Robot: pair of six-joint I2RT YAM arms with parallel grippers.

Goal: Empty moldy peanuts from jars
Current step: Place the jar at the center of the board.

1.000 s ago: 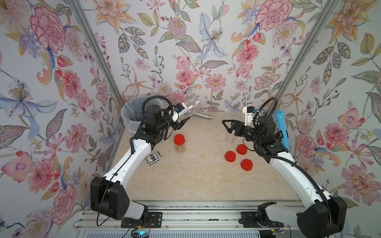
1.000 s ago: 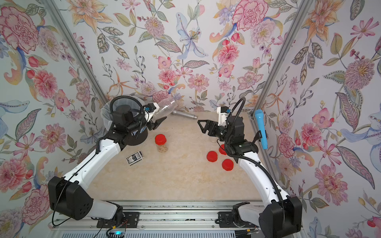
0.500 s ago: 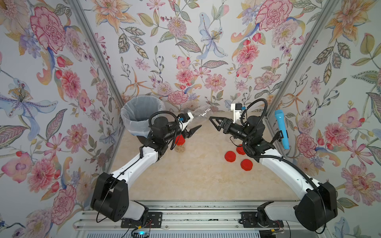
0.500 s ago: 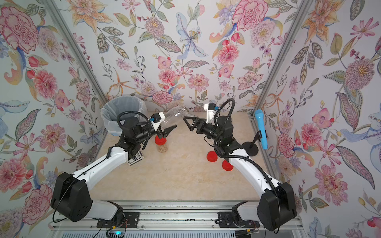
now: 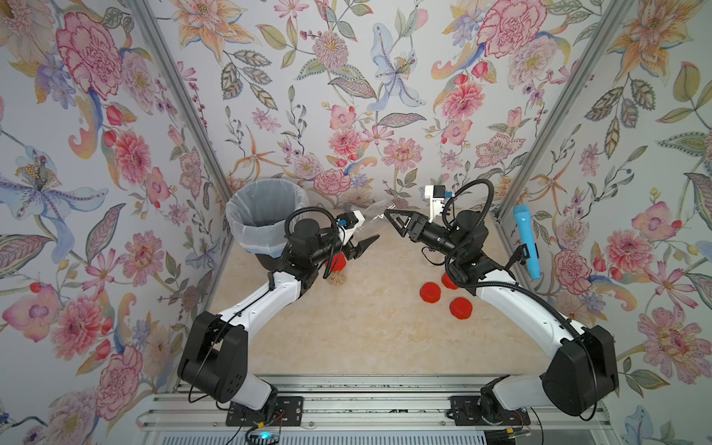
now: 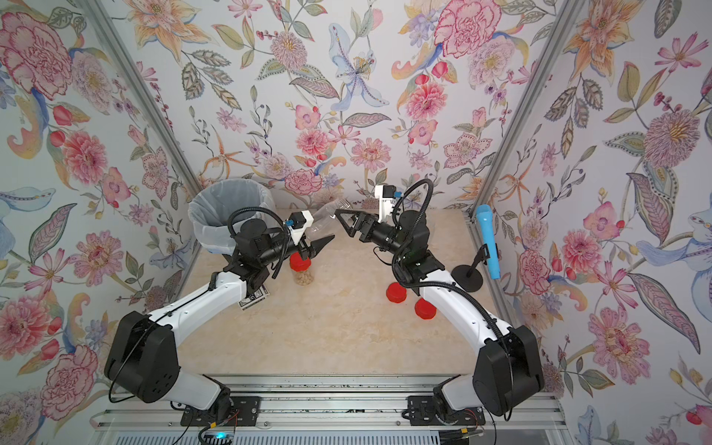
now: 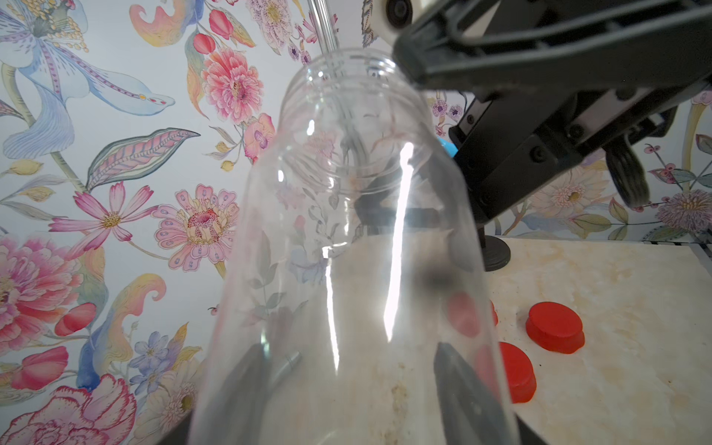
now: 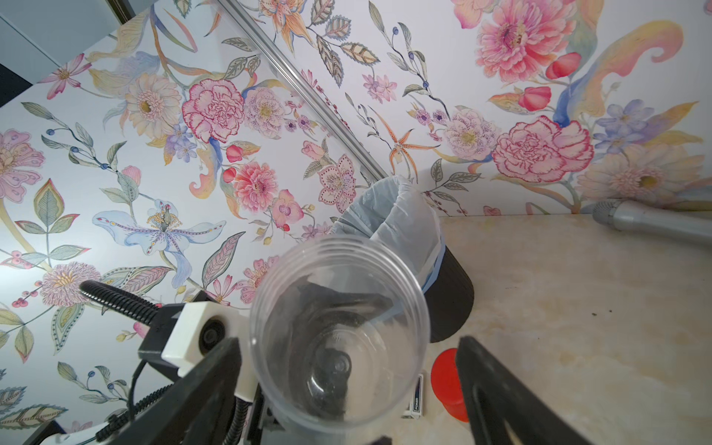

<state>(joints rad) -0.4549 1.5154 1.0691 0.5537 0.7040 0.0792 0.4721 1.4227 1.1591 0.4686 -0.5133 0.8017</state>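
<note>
Handover time: our left fingers [image 5: 366, 244] hold the empty jar [image 8: 339, 327], right fingers [image 8: 497, 385] wide round its mouth; next they should close.

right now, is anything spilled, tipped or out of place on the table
No spill: no loose peanuts show on the table. The lidless empty jar hangs tilted in the left claw, its mouth inside the open right claw. Three red lids lie loose; a grey microphone lies on its side by the wall.
</note>
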